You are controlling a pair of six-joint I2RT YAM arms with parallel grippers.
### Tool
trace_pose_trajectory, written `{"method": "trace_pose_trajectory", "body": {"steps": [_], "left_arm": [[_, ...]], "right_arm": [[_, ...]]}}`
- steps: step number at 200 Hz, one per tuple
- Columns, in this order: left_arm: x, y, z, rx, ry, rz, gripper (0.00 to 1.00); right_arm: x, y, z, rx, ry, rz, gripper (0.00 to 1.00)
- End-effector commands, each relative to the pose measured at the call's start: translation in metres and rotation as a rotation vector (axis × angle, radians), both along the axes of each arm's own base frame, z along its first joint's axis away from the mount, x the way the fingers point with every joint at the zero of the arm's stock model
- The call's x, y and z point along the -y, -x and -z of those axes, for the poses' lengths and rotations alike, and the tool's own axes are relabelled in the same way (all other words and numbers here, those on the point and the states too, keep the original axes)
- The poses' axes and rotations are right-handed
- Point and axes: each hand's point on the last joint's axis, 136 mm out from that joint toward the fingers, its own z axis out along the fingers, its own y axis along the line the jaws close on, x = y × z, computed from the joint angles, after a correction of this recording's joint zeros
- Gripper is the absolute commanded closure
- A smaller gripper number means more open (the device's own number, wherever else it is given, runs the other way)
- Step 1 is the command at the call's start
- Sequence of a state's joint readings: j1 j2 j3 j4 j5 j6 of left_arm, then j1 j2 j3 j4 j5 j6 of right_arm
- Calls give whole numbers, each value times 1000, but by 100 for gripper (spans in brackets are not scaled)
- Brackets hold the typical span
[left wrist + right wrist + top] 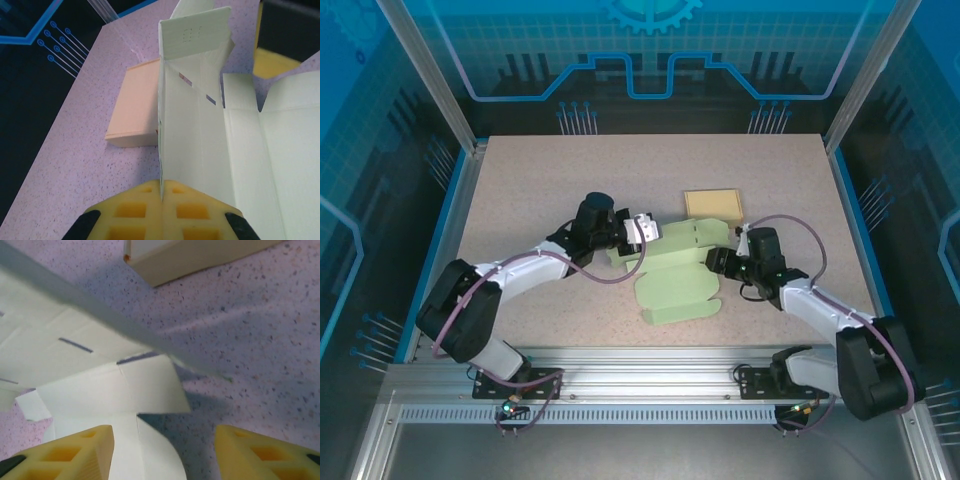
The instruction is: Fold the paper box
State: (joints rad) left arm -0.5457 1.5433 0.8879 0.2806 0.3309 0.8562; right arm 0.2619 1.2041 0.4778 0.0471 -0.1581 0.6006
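Your left fingers (130, 212) pinching paper box (192, 130) edge upright; your right fingers (75, 452) hovering half-spread over flap (120, 390).

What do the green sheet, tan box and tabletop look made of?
Green sheet: thin matte cardboard, apparently; sharp creases, die-cut slots, a panel standing stiff. Tan box: plain matte faces, square edges; cardboard or wood, can't tell. Tabletop: speckled, low-sheen laminate or stone-look composite; unclear which.

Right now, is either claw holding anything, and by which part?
The left claw pinches the pale green paper box blank by the edge of its raised panel; the right claw is open, holding nothing.
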Motion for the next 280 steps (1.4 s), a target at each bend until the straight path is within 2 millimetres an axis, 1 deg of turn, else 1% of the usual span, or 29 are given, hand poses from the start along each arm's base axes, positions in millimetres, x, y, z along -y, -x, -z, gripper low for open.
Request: {"method": "trace_pose_trajectory", "body": {"steps": [1, 36, 67, 100, 139, 167, 196, 209, 214, 234, 264, 280], "left_arm": [[7, 7, -24, -12, 56, 50, 100], [8, 5, -24, -23, 55, 54, 100], [8, 0, -22, -21, 50, 31, 100], [7, -6, -22, 9, 62, 5, 100], [10, -5, -21, -1, 61, 13, 100], [15, -4, -15, -10, 47, 14, 100], [20, -3, -8, -15, 30, 22, 100], [22, -1, -8, -19, 32, 31, 100], [23, -1, -7, -21, 32, 33, 100], [25, 0, -4, -29, 25, 38, 100], [25, -3, 5, -25, -3, 29, 100], [22, -6, 13, -8, -32, 16, 100]], "right_arm": [[-10, -13, -10, 52, -4, -40, 44], [-19, -20, -6, 47, -31, -60, 45], [-27, -24, -11, 55, -34, -85, 48], [-31, -25, -17, 70, -30, -85, 49], [-37, -26, -22, 92, -32, -87, 50], [-38, -28, -26, 112, -39, -61, 54], [-40, -32, -31, 153, -56, -26, 53], [-39, -33, -27, 146, -43, -13, 52], [-40, -37, -32, 174, -50, -11, 52], [-44, -41, -32, 186, -51, -19, 52], [-47, -41, -26, 162, -35, -38, 53], [-44, -39, -21, 144, -21, -28, 53]]}}
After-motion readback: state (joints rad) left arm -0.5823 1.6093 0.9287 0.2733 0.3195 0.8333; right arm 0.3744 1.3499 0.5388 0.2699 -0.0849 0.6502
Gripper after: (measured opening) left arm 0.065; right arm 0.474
